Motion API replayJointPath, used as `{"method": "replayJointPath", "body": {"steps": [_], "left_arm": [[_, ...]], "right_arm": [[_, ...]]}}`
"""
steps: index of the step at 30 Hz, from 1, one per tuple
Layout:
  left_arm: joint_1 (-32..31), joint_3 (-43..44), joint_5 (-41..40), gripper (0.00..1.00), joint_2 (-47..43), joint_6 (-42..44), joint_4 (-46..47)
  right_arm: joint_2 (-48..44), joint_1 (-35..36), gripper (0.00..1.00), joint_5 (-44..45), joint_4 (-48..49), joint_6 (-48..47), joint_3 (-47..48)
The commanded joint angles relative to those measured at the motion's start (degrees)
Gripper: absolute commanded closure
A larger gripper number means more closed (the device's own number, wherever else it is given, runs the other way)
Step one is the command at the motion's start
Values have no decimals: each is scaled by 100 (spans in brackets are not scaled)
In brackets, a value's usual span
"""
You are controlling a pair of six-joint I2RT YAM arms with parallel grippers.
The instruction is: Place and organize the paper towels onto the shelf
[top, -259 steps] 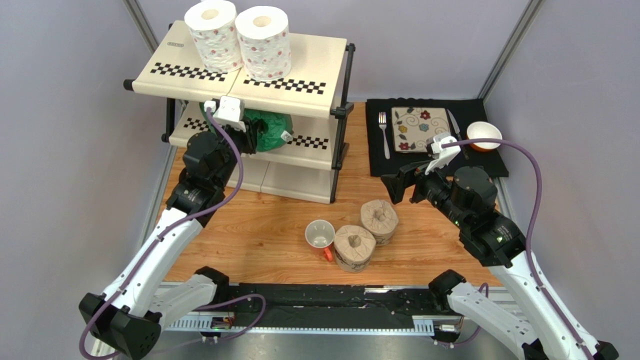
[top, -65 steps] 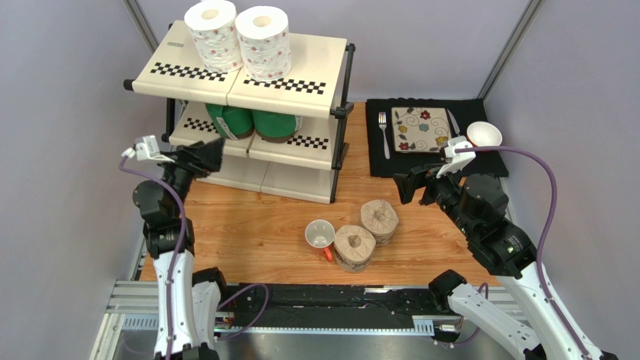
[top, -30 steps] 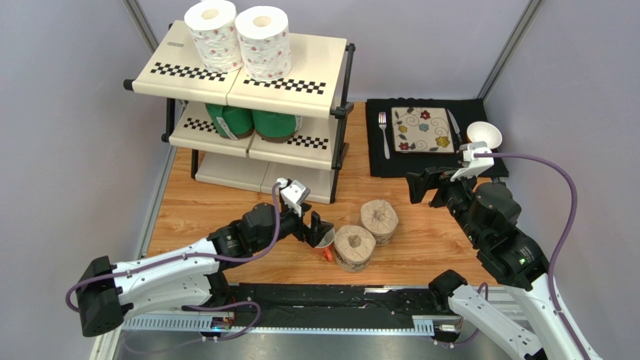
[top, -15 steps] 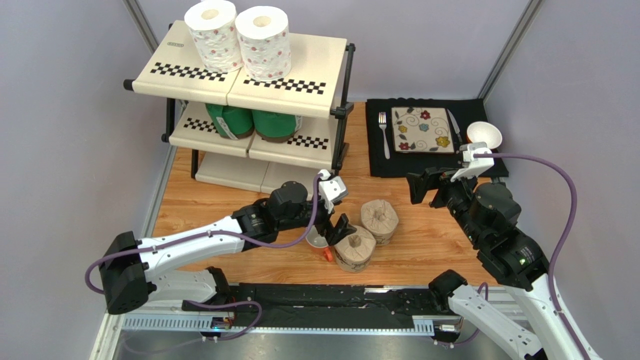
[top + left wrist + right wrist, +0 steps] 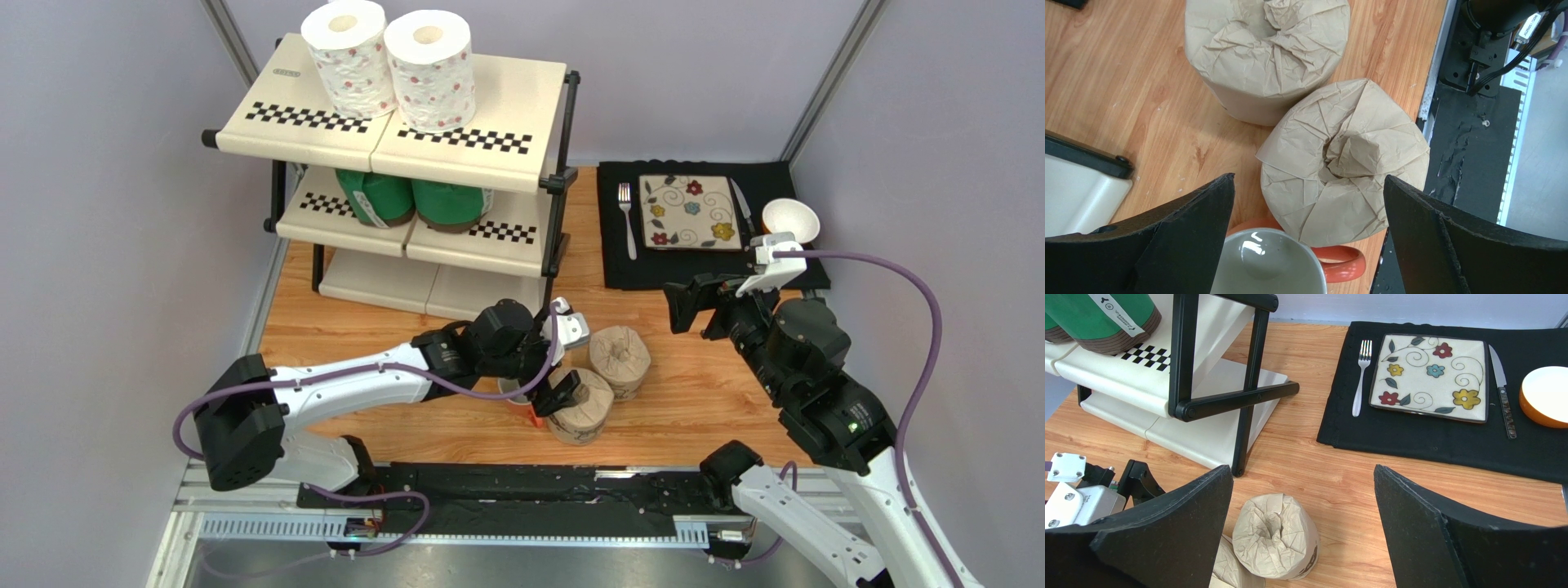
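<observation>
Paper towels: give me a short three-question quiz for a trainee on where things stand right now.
1. True or false: the tan-brown rolls already sit on the shelf.
2. Which tier holds the green rolls? A top, B middle, C bottom.
3. Fill in: the left gripper is open over a tan-brown roll and a white ____ with a red handle.
Key: 1 false, they stand on the table; 2 B; 3 mug.
</observation>
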Motion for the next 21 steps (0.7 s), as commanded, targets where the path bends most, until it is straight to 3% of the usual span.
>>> {"method": "replayJointPath", "body": {"steps": [1,13,21], "left_arm": [[37,275,167,1,83,158,181],[125,442,185,4,558,123,190],[195,574,334,19,848,97,225]], "right_arm": [[-56,16,11,108,96,-93,49],[-56,16,10,135,96,-128,14],[-65,16,10,161,69,-154,5]]}}
